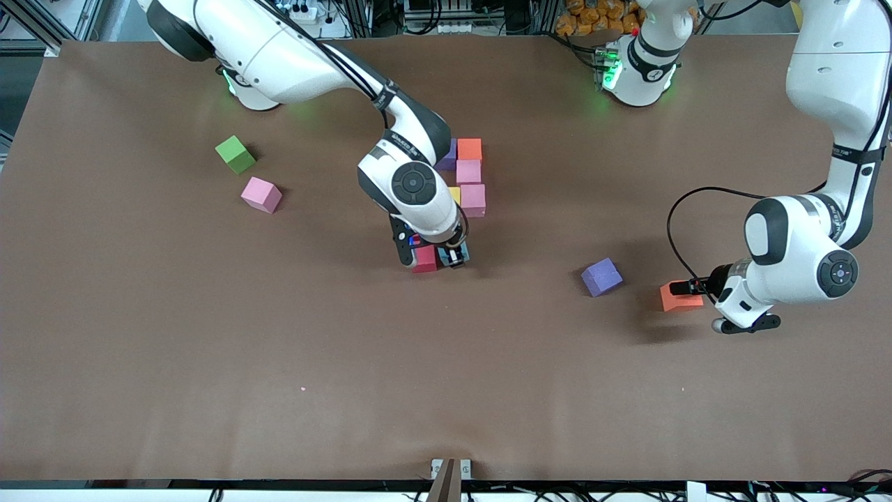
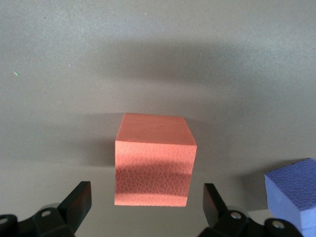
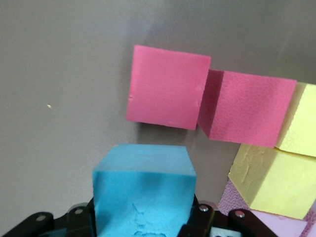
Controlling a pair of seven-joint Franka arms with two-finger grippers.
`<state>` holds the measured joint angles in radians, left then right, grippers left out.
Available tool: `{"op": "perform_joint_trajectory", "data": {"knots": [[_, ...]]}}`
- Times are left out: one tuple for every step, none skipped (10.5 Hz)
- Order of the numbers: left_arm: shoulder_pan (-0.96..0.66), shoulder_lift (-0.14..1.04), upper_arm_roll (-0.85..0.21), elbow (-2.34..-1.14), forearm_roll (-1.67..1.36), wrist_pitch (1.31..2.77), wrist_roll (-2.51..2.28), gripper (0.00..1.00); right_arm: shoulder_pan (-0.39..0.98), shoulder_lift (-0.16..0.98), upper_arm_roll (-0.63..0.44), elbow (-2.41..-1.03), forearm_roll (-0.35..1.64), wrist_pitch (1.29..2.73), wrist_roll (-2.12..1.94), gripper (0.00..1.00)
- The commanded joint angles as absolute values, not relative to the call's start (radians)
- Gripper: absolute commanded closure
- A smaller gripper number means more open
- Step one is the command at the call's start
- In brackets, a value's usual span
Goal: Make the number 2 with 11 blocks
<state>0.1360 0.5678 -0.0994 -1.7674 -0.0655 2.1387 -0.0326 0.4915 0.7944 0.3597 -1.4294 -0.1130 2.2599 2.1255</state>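
Brown bench (image 1: 174,335), mid-length: right gripper (image 1: 446,258) clamps a light blue cube (image 3: 143,195) beside the red cubes (image 3: 168,86) of the part-built number 2 (image 1: 468,178) — blue barely shows from the front. Left gripper (image 2: 148,202) gapes empty above an orange cube (image 2: 154,163) toward its end — purple cube (image 1: 601,276) near.

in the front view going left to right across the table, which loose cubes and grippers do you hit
green cube → loose pink cube → right gripper shut on light blue cube → purple cube → orange cube → left gripper, open
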Motion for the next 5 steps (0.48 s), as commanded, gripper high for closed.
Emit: {"op": "perform_joint_trajectory", "data": {"knots": [[0.135,0.606,-0.100,-1.726,-0.087,2.145,-0.035,0.00,0.506,0.815,0.348,-1.394,-0.113,2.253,2.171,0.75],[0.135,0.617,-0.100,-1.714,-0.084,2.146,-0.034,0.00,0.514,0.819,0.348,-1.394,-0.115,2.252,2.171,0.75],[0.133,0.623,-0.100,-1.709,-0.086,2.146,-0.035,0.00,0.515,0.821,0.341,-1.394,-0.115,2.252,2.172,0.74],[0.127,0.626,-0.100,-1.707,-0.086,2.146,-0.035,0.00,0.515,0.828,0.338,-1.394,-0.115,2.252,2.172,0.74],[0.127,0.632,-0.100,-1.706,-0.086,2.152,-0.035,0.00,0.518,0.833,0.327,-1.394,-0.115,2.253,2.172,0.72]]}}
